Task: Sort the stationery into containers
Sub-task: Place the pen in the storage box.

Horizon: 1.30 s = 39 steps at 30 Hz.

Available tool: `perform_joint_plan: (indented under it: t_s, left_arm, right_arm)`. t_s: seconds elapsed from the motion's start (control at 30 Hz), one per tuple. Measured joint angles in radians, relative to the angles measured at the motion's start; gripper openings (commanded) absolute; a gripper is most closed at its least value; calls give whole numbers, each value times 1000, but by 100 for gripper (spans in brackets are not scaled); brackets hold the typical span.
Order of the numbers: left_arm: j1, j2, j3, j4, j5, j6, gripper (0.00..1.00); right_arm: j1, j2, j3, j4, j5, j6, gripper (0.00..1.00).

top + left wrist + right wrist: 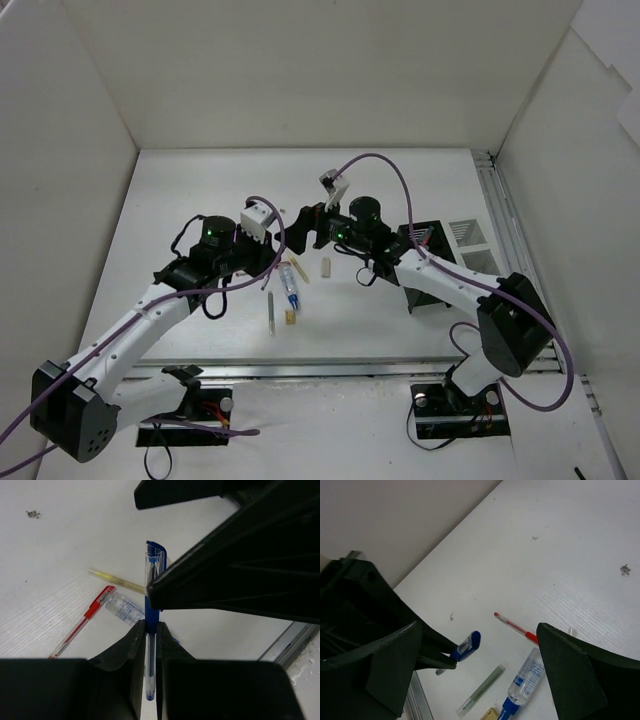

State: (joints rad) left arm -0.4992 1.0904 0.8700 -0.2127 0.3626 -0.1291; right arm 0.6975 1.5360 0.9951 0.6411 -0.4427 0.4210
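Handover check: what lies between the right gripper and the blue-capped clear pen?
Nothing; right wrist view shows the blue-capped clear pen between right gripper fingers.

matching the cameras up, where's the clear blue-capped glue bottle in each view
top external: clear blue-capped glue bottle, near the white table's centre.
left wrist: left of centre, between thin red pen and blue pen.
right wrist: bottom centre, cap downward.
shared landmark: the red pen by its base, both wrist views.
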Motion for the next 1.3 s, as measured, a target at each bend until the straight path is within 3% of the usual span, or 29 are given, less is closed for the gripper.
perform_joint_plan:
  t_s: [0.17, 0.2, 0.27, 0.3, 0.37, 0.4, 0.43, 0.47, 0.6, 0.63, 0.7, 0.73, 0.8, 1.0, 1.17, 1.3]
  left_arm:
    - [-19, 8, 9, 15, -2, 0, 0]
    - [-19, 14, 13, 16, -3, 0, 0]
    - [-24, 34, 28, 16, -13, -1, 0]
    - [-25, 45, 36, 17, -23, -2, 0]
    - [-26, 63, 47, 12, -50, -7, 0]
    - [-29, 72, 50, 14, -61, -11, 0]
    - [-31, 80, 53, 17, -74, -13, 0]
    - [-31, 89, 55, 23, -82, -14, 0]
    - [-42, 113, 69, 33, -106, -17, 0]
    - [-44, 117, 72, 36, -109, -16, 6]
    - [-46, 122, 79, 42, -110, -13, 27]
    - [-48, 122, 84, 43, -109, -11, 65]
    - [-50, 114, 84, 46, -109, -4, 99]
    - [-50, -14, 58, 44, -112, -5, 100]
    - [-50, -180, -10, 45, -182, -24, 100]
    - [-13, -204, -56, 25, -251, -69, 100]
  right_arm:
    - [12, 54, -6, -1, 43, 68, 77]
    - [14, 64, -6, -1, 44, 77, 66]
    - [25, 83, -6, -1, 47, 93, 57]
    - [32, 90, -6, -1, 46, 99, 46]
    - [43, 98, -5, 0, 51, 111, 35]
    - [44, 98, -5, 1, 51, 120, 22]
    - [45, 98, -4, 4, 50, 125, 17]
    - [46, 98, -3, 8, 47, 128, 0]
    - [49, 98, -2, 17, 66, 138, 0]
    - [49, 95, -2, 17, 73, 137, 0]
    - [43, 84, -5, 14, 92, 129, 0]
    - [41, 72, -8, 10, 105, 121, 0]
    - [28, 36, -22, 6, 129, 103, 0]
    - [-128, -182, -104, -31, 268, 17, 0]
    - [-244, -428, -120, -161, 528, -146, 0]
    - [-296, -567, -120, -262, 696, -250, 0]
